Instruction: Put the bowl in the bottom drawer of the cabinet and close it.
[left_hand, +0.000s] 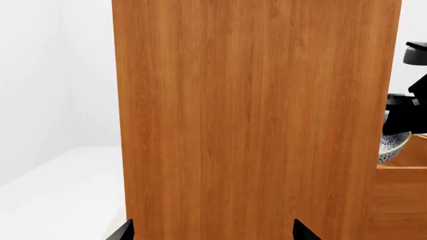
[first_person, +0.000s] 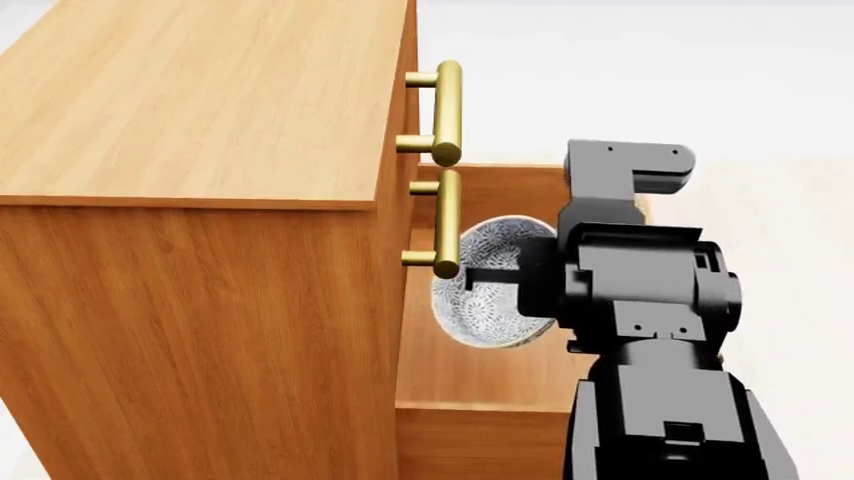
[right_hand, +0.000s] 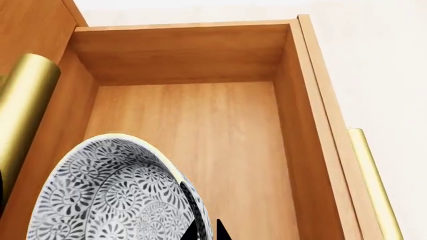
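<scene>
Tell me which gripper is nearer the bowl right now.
Right. The right gripper holds the bowl by its rim, above the open bottom drawer. The left gripper faces the cabinet side panel, away from the bowl.

Boxy black right arm (first_person: 641, 330) (small screws).

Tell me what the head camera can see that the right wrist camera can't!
Only the head view shows the cabinet top and the right arm's black body above the right pincer. Both views show the bottom drawer floor, bare apart from the bowl, but only the right wrist view shows the drawer's brass handle along the front. Both show the speckled bowl, tilted on edge and gripped by its rim over the open drawer.
</scene>
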